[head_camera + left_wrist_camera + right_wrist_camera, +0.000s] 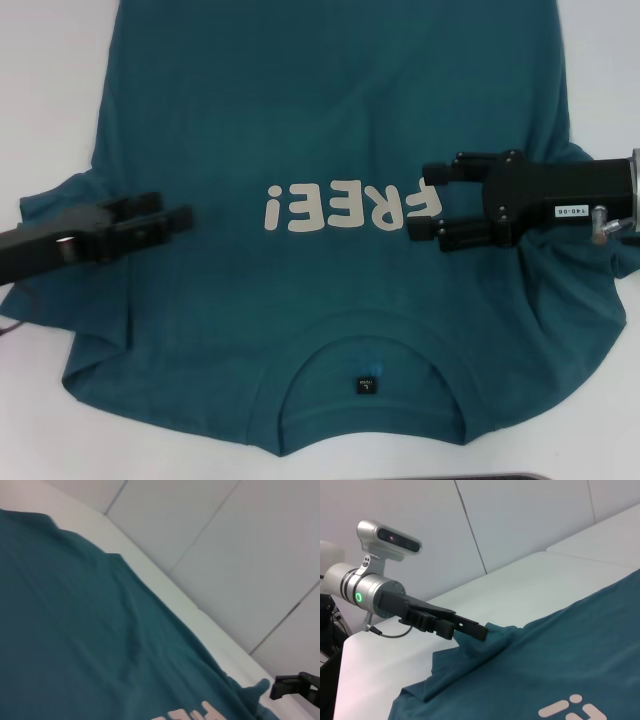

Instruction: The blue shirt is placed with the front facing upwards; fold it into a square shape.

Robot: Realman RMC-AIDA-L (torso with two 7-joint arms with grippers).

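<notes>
We see the blue shirt (330, 150) spread face-up, collar nearest us. Our left gripper (170, 218) hovers, fingers seemingly together; our right gripper (428, 200), fingers parted, hovers by the lettering (352, 207), probably poised for folding.

I work in what looks like a lab or robot test room. The white table (530, 580) before me is plain and wide, and behind it stands a wall of pale, bare panels (520, 515) with thin seams. My left arm carries a silver camera (389, 539) and a green status ring (358, 597).
</notes>
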